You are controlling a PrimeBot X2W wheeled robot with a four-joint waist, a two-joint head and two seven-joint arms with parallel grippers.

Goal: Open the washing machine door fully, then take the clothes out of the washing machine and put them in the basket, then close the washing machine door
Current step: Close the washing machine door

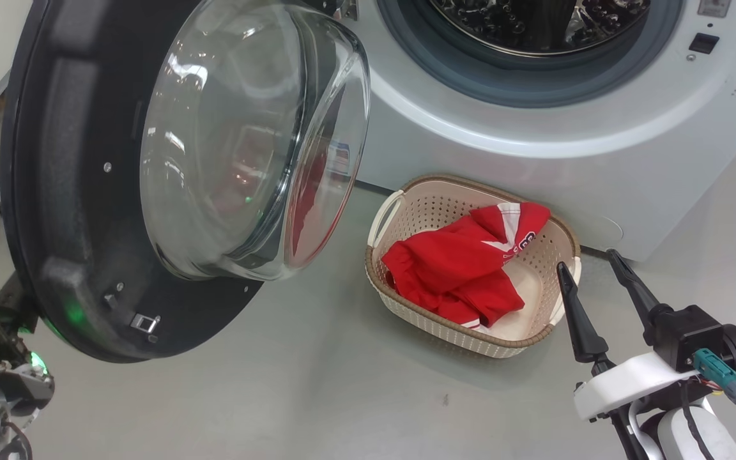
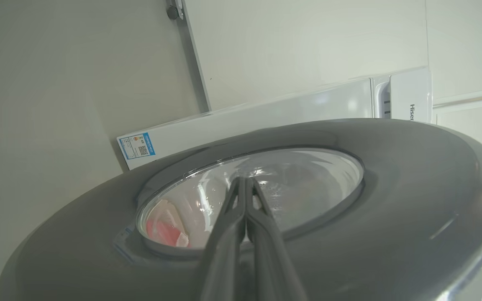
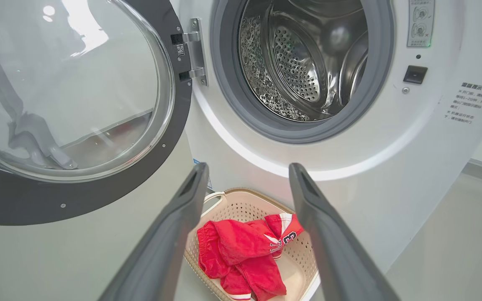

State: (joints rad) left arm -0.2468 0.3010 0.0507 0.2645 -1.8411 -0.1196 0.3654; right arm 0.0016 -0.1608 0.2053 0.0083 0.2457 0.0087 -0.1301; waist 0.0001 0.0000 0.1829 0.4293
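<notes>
Door (image 1: 55, 191) stood open, drum (image 3: 303, 62) looked empty, clothes (image 1: 464, 268) lay in basket (image 1: 470, 342); only closing remained; left tool (image 2: 245, 184) was pinched together on nothing, right tool (image 1: 586, 259) spread wide, empty.

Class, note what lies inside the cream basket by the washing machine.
Red clothes with white trim lie crumpled inside the basket. A bare patch of its floor shows beside them; anything beneath the fabric is covered.

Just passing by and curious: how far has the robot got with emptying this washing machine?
Done: the washing machine door stands open, the drum looks empty, and the clothes lie in the basket. In hand: the left gripper, shut, points at the door's outer face; the right gripper hangs open and empty. Left: closing the door.
</notes>
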